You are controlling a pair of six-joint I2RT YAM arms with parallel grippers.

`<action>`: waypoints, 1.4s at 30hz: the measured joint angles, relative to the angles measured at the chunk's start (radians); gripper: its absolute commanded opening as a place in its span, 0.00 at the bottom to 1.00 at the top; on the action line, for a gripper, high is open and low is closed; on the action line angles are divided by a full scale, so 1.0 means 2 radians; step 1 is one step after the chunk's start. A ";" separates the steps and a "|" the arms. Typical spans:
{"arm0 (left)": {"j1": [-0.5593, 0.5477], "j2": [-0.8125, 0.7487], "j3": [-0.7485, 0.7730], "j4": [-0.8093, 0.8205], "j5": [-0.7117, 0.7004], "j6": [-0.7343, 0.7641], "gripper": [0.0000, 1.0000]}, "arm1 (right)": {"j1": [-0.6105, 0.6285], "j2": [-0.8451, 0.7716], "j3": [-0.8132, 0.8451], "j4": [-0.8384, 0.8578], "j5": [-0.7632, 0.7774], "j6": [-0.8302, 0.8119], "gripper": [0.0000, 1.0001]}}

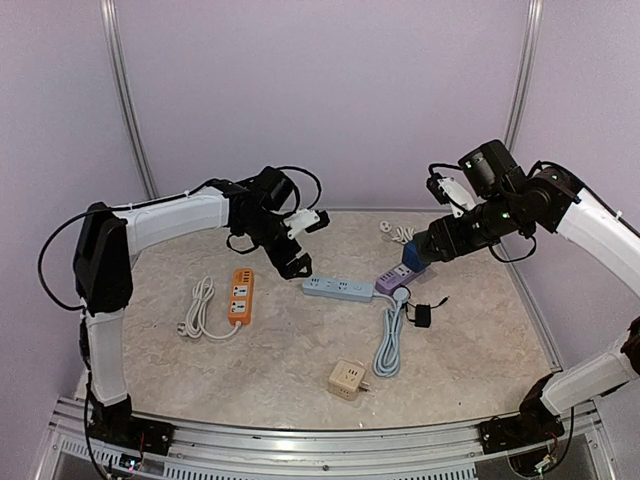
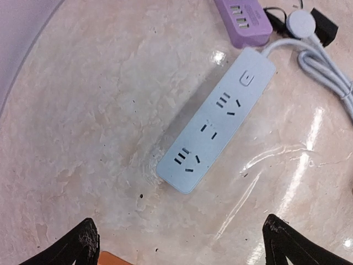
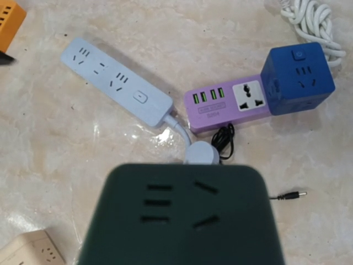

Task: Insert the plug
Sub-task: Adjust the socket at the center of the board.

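The white round plug (image 1: 401, 295) (image 2: 300, 22) (image 3: 201, 154) is lying flat on the table (image 1: 480, 340), a little right of the middle, just beside the near end of the purple power strip (image 1: 392, 281) (image 3: 229, 105). Its pale cable (image 1: 388, 345) is lying folded in a bundle toward the arms and is joining the light blue power strip (image 1: 338, 288) (image 2: 218, 118) (image 3: 113, 80) at the end with the switch. This strip is lying with its three socket groups facing up, all free. A black adapter (image 1: 422, 316) (image 2: 322, 25) is resting just beside the plug, and its thin wire is ending in a small jack (image 3: 292, 195) on the marble. A blue socket cube (image 1: 410, 258) (image 3: 298, 77) is touching the far end of the purple strip. The left gripper (image 1: 292, 262) (image 2: 185, 245) is hanging above the free end of the light blue strip, its fingertips (image 2: 83, 243) spread wide and gripping nothing. The right gripper (image 1: 425, 248) is hovering over the blue cube and the purple strip; in the right wrist view a dark blurred block (image 3: 182, 215) with socket slots is filling the foreground and covering the fingers, so I cannot tell how far they are parted, but they are most likely gripping it. Further out, an orange power strip (image 1: 241, 295) with a white cord (image 1: 200, 305) is lying at the left, and a beige socket cube (image 1: 350, 380) near the front.
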 measured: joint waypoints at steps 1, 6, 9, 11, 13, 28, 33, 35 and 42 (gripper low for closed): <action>0.002 0.022 0.010 -0.011 -0.005 0.019 0.99 | 0.000 0.000 0.000 0.000 0.000 0.000 0.00; 0.004 0.111 0.059 -0.057 -0.019 0.089 0.98 | 0.000 0.000 0.000 -0.001 0.000 0.000 0.00; 0.006 0.142 0.078 -0.076 -0.012 0.119 0.97 | 0.000 0.000 0.000 -0.001 0.001 0.000 0.00; 0.008 0.152 0.084 -0.080 -0.010 0.133 0.95 | 0.000 0.000 -0.001 -0.001 0.001 0.000 0.00; 0.010 0.158 0.089 -0.079 -0.010 0.146 0.92 | 0.000 0.000 -0.003 -0.001 0.001 0.000 0.00; 0.011 0.174 0.087 -0.033 0.026 0.211 0.80 | -0.001 0.000 -0.016 0.000 0.001 0.000 0.00; 0.011 0.183 0.096 -0.031 0.043 0.215 0.61 | -0.001 0.000 -0.016 0.000 0.001 0.000 0.00; 0.011 0.184 0.096 -0.029 0.046 0.214 0.57 | -0.001 0.000 -0.016 0.000 0.001 0.000 0.00; 0.006 0.181 0.084 -0.014 0.041 0.198 0.26 | -0.001 0.003 -0.016 0.001 0.001 0.000 0.00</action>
